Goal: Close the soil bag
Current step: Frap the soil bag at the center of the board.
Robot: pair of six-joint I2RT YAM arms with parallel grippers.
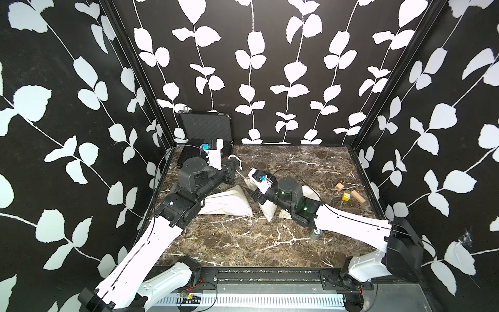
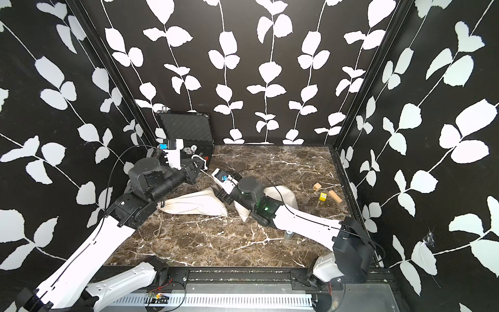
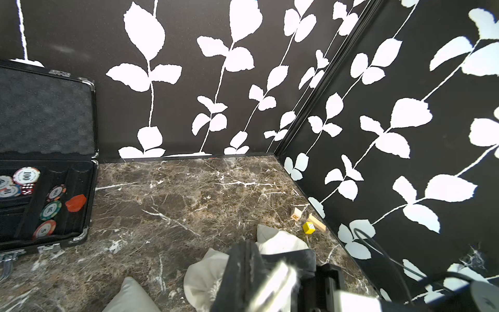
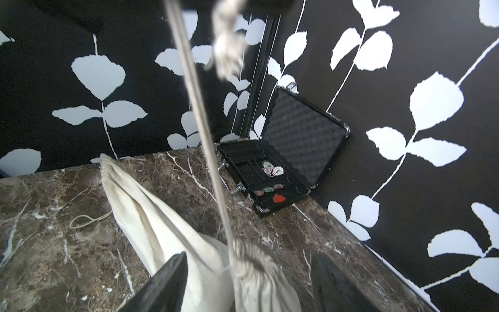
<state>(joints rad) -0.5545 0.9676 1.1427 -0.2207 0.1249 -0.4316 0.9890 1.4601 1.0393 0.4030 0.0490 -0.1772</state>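
The soil bag [image 1: 229, 202] is a white cloth drawstring sack lying on the marble table, seen in both top views [image 2: 194, 202]. Its neck [image 4: 251, 266] is gathered into tight pleats. A drawstring cord [image 4: 205, 135] runs taut from the neck up to my left gripper [image 1: 237, 165], which is shut on it towards the back left. The left wrist view shows those fingers [image 3: 243, 270] pressed together, with the cord a bright blur beside them. My right gripper [image 4: 249, 259] stands open, one finger on each side of the pleated neck, high over the table.
An open black case [image 1: 205, 129] with poker chips stands in the back left corner, close behind my left gripper. Two wooden blocks [image 1: 357, 196] and a yellow die [image 1: 346, 196] lie near the right wall. A small metal piece [image 1: 316, 234] sits under my right forearm.
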